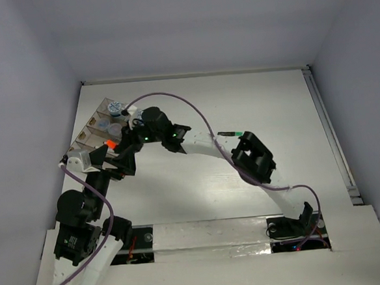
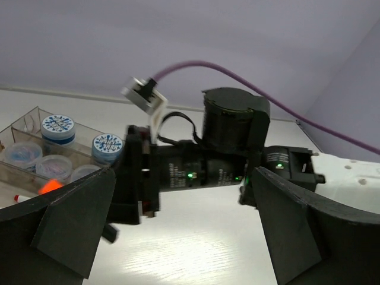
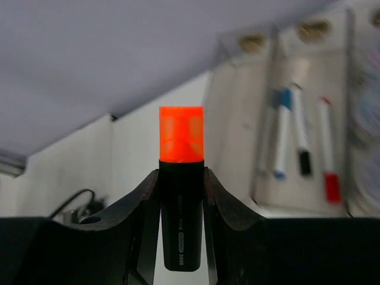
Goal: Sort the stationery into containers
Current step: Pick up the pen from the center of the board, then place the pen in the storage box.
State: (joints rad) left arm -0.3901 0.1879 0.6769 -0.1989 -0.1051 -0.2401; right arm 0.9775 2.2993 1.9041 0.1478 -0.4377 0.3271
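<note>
My right gripper point(image 3: 181, 199) is shut on an orange/black highlighter point(image 3: 181, 148), orange cap pointing away, held near the clear organiser tray point(image 3: 234, 136). Several white pens point(image 3: 301, 133) with blue, black and red caps lie in one compartment. From above, the right gripper point(image 1: 123, 142) holds the highlighter point(image 1: 110, 144) at the near edge of the tray point(image 1: 94, 123), which holds blue-topped jars point(image 1: 114, 108). My left gripper point(image 1: 113, 159) is open and empty just in front of the tray. In the left wrist view the left gripper point(image 2: 184, 237) faces the right wrist point(image 2: 225, 160), with jars point(image 2: 57, 127) at left. A green/black highlighter point(image 1: 232, 134) lies on the table.
The right arm point(image 1: 204, 151) stretches across the table from its base at the lower right. A purple cable point(image 1: 194, 106) arcs over it. The left arm point(image 1: 83, 202) stands by the table's left edge. Walls close the table on three sides.
</note>
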